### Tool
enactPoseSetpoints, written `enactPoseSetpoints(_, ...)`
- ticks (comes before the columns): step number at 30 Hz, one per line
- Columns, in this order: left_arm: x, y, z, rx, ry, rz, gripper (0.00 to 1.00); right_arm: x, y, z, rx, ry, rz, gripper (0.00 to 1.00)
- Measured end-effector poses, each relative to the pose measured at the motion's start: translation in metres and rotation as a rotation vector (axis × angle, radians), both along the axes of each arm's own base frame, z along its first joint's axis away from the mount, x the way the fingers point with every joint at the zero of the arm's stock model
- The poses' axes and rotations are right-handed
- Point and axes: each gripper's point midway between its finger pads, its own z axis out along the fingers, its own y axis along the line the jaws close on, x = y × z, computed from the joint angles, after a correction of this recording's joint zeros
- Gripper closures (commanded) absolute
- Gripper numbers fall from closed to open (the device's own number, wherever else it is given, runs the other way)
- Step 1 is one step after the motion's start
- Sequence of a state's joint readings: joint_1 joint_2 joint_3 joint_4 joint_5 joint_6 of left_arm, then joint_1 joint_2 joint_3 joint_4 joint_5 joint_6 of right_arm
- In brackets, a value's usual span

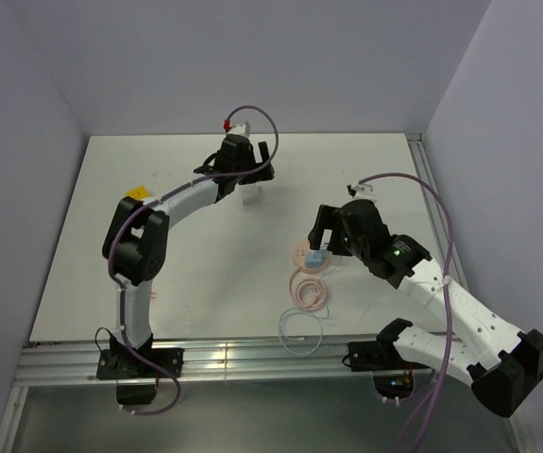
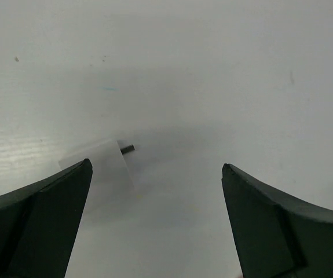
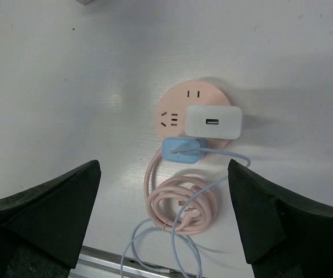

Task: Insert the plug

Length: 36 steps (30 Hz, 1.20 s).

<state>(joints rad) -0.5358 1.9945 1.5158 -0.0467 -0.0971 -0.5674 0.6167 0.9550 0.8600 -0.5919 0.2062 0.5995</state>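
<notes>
Plug (image 3: pixel 182 152): small and light blue, at the near edge of the pink round socket (image 3: pixel 180 101) and overlapping its rim. I cannot tell whether its pins are seated.
Charger (image 3: pixel 213 122): a white rectangular one with a port in its face. It sits on the socket just beyond the plug, and the two are touching or very nearly so.
Thin cable (image 3: pixel 235 154): pale, it leaves the plug toward the right, bends back, crosses the coil and ends in loose loops near the table's front edge.
Pink cord (image 3: pixel 180 202): wound in a flat coil on the table, just on the near side of the socket.
Right gripper (image 3: pixel 163 168): hangs above the socket and plug with its jaws wide apart and nothing between them. In its wrist view the two dark fingers (image 3: pixel 50 214) frame the socket, plug and coil.
Left gripper (image 2: pixel 156 167): out at the far middle of the table, well apart from the socket. Its jaws are wide apart and clamped on nothing.
White block (image 2: pixel 99 168): lies on the table under the left gripper, close to the finger on the left of that wrist view. A short metal prong (image 2: pixel 127 149) sticks out of its far corner. The block is blurred, but it does not touch the finger.
Table (image 1: pixel 224 283): white and flat. The socket, cord and cable lie right of centre, and the block lies toward the far side.
</notes>
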Motion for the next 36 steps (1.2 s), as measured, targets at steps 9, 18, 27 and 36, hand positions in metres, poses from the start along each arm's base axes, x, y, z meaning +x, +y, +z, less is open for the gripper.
enactPoseSetpoints(9,0.000,0.022,-0.074,0.177,0.176,0.018,0.07,0.003,-0.010,-0.004,0.012,0.000,0.001,0.03)
enactPoseSetpoints(18,-0.004,0.026,-0.101,0.217,0.231,0.026,0.16,0.001,-0.006,-0.007,0.034,0.007,0.028,0.03)
enactPoseSetpoints(27,0.011,0.023,-0.101,0.193,0.219,0.025,0.72,0.000,-0.005,-0.003,0.049,-0.004,0.036,0.03)
enactPoseSetpoints(36,-0.010,0.038,-0.094,0.113,0.229,-0.018,1.00,-0.003,0.002,-0.006,0.067,0.022,0.067,0.03)
